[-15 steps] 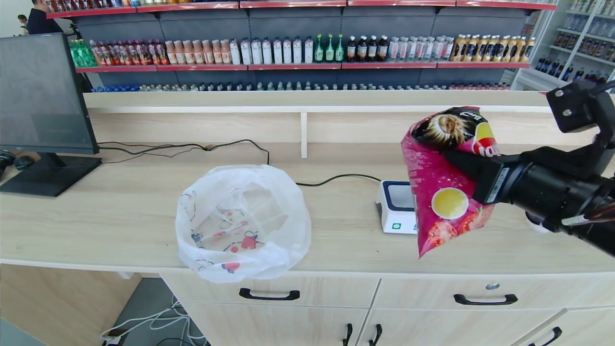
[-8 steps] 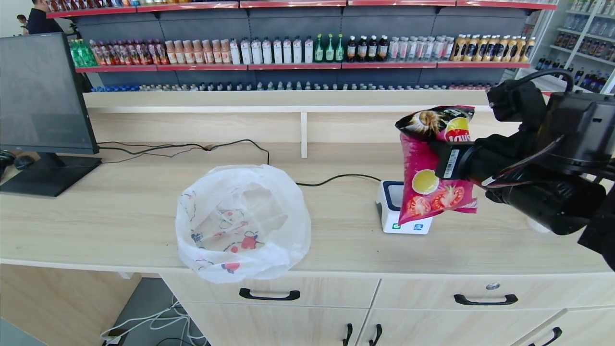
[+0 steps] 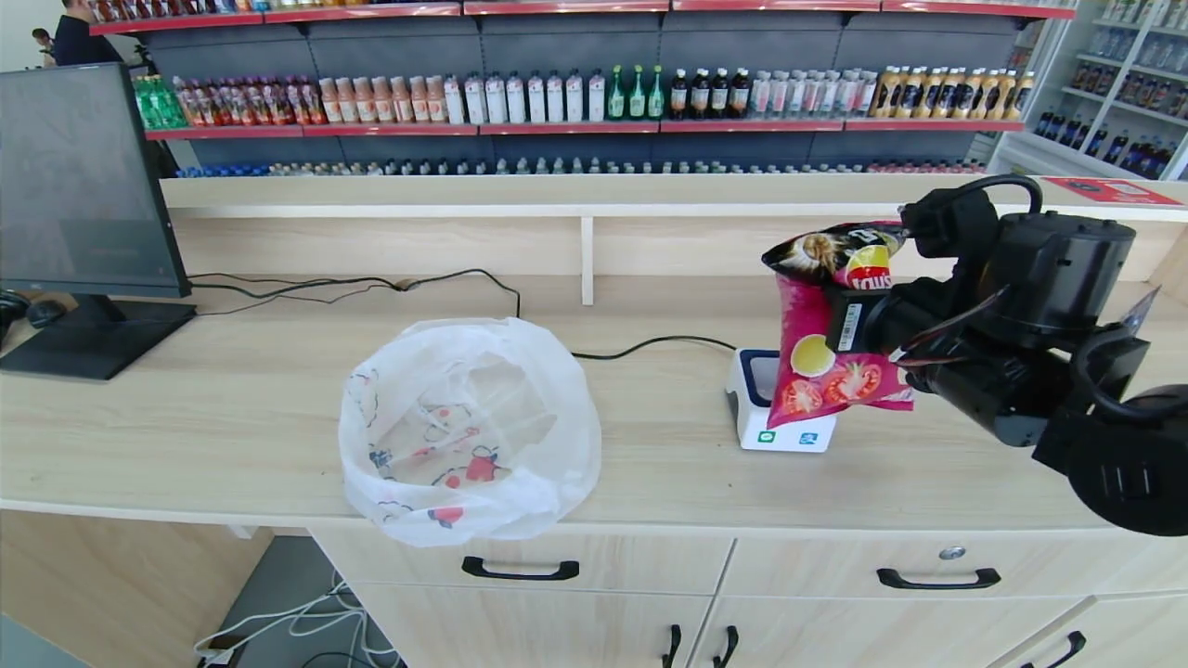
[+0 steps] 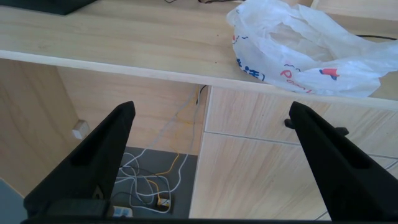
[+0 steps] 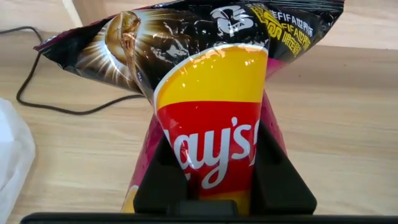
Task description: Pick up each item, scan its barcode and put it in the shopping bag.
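Currently the right end effector (image 3: 858, 320) is clamped on the upper part of the chip bag (image 3: 817, 371), which hangs upright just above the scanner (image 3: 770, 429) on the tabletop (image 3: 232, 399). Judgement: pickup is done and scanning is in hand. Bagging is outstanding; the shopping bag (image 3: 469, 427) stands open well to the robot's left, apparently holding no goods. The left end effector (image 4: 211, 107) is spread wide and empty, low before the cabinet fronts (image 4: 261, 168).
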Controlling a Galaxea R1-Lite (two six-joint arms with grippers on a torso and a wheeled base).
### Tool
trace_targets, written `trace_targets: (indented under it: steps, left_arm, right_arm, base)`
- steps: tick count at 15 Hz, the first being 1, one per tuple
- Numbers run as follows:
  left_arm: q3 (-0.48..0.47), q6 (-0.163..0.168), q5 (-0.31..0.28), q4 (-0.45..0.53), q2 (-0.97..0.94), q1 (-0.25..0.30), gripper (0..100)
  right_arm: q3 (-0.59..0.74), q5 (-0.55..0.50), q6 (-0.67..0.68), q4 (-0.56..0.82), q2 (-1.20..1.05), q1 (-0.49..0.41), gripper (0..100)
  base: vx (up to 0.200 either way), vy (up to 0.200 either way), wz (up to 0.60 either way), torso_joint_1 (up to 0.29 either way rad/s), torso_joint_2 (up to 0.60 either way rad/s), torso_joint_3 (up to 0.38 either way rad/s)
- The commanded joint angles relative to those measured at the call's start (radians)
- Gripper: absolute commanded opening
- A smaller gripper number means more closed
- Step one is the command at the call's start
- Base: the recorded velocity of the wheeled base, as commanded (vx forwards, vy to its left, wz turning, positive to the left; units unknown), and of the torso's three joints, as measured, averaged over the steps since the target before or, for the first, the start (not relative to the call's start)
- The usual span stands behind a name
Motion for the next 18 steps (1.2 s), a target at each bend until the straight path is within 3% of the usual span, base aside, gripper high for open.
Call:
trace_targets:
  steps: [1, 3, 12, 18]
  left_arm:
    - [0.0, 0.0, 0.0, 0.0, 0.0, 0.0, 100]
    - [0.0, 0.001, 0.0, 0.0, 0.0, 0.0, 100]
    - [0.0, 0.0, 0.0, 0.0, 0.0, 0.0, 100]
    - [0.0, 0.0, 0.0, 0.0, 0.0, 0.0, 100]
  right_arm:
    - [0.019, -0.001, -0.003, -0.028, 0.05, 0.004, 0]
    - [0.037, -0.002, -0.001, -0.042, 0.047, 0.035, 0]
    - [0.057, 0.002, 0.002, -0.043, 0.042, 0.021, 0]
    - [0.117, 0.059, -0.07, -0.039, -0.148, 0.09, 0]
  base:
    - [0.0, 0.0, 0.0, 0.0, 0.0, 0.0]
    - [0.0, 0.0, 0.0, 0.0, 0.0, 0.0]
    - [0.0, 0.0, 0.0, 0.0, 0.0, 0.0]
    - [0.0, 0.0, 0.0, 0.0, 0.0, 0.0]
